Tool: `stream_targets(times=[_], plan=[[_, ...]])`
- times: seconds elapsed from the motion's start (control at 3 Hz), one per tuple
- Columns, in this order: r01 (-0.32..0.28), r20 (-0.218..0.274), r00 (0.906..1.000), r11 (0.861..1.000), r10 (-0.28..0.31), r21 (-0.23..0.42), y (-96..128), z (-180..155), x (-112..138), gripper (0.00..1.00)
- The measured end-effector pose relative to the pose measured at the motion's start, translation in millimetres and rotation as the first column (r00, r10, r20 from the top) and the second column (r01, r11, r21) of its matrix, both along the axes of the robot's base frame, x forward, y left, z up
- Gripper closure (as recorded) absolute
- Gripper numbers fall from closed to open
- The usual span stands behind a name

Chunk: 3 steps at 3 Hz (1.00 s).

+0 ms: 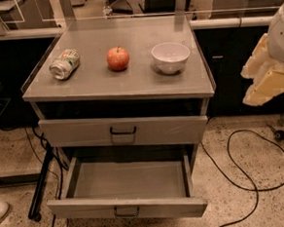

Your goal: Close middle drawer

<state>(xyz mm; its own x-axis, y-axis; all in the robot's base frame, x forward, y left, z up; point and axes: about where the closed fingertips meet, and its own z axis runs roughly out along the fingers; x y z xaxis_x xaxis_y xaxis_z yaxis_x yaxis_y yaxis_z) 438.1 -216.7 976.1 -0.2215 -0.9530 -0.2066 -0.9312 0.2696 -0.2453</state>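
Note:
The middle drawer (127, 208) of the grey metal cabinet is pulled far out toward me. Its inside (128, 179) is empty, and its small dark pull handle (126, 213) sits at the centre of the flat front. The uppermost drawer (123, 131) above it is nearly shut. The lowest drawer is hidden beneath the open one. My gripper (265, 75), cream and white, hangs at the right edge of the view, level with the cabinet top and well to the right of the drawers, touching nothing.
On the cabinet top (96, 84) lie a tipped can (64, 63), a red apple (118, 58) and a white bowl (170, 57). A black cable (253, 176) loops on the speckled floor at the right. A dark frame leg (40, 191) stands left of the cabinet.

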Motion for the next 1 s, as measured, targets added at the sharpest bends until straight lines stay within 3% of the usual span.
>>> stream_targets(times=[0.67, 1.0], plan=[[0.000, 0.000, 1.0000, 1.000, 0.000, 0.000, 0.0, 0.0, 0.0, 0.98], [0.018, -0.024, 0.9996, 1.000, -0.017, 0.015, 1.7, -18.8, -12.5, 1.00]])
